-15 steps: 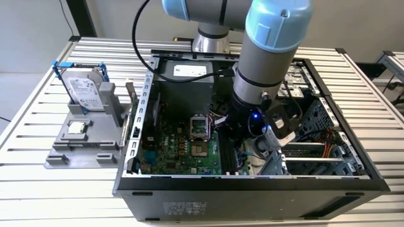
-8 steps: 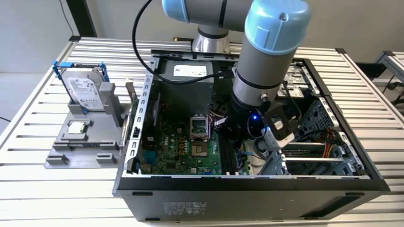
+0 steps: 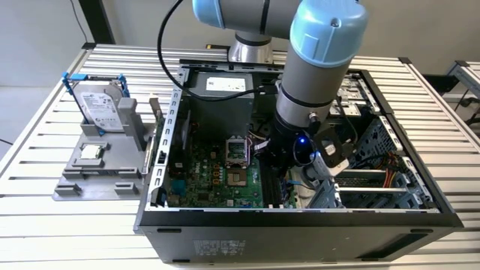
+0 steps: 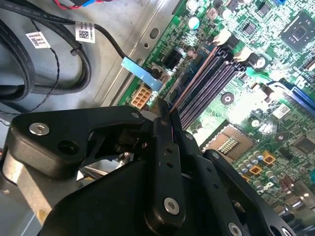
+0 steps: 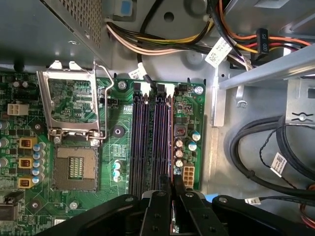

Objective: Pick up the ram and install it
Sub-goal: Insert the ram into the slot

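My gripper is down inside the open computer case, over the motherboard's black memory slots. Its black fingers are shut on the ram, a thin stick seen edge-on. In both wrist views the ram runs along the outermost slot, the one nearest the row of capacitors. I cannot tell whether it is seated in that slot or just above it. In the exterior view the gripper and the arm's wrist hide the ram.
An open processor socket with its raised metal frame lies beside the slots. Bundled cables run along the case floor. Outside the case, a grey fixture holds a silver hard drive and a small square chip.
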Controlling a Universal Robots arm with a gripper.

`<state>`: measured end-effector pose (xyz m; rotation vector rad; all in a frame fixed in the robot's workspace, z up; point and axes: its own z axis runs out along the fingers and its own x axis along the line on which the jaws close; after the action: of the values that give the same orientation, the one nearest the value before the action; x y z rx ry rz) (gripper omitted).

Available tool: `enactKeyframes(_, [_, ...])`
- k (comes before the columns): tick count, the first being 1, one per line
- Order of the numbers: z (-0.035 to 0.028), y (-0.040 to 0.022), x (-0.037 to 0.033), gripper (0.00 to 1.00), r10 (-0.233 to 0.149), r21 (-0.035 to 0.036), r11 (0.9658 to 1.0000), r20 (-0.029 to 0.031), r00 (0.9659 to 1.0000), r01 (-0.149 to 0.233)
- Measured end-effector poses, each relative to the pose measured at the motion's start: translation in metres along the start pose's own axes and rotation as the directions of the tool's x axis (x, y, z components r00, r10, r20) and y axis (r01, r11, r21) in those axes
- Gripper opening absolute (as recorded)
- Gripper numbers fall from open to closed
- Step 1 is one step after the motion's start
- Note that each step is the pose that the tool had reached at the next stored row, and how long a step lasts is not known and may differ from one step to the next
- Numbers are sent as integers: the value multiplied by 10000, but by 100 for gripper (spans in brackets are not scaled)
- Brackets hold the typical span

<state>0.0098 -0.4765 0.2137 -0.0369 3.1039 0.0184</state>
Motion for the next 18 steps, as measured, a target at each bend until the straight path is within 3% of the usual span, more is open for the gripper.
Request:
enactKeyframes(9, [17, 4, 1, 0, 4, -7, 10000, 2, 10000, -4])
enactKeyframes(18, [-85, 4, -3, 0, 125, -39, 9999, -7, 9999, -125])
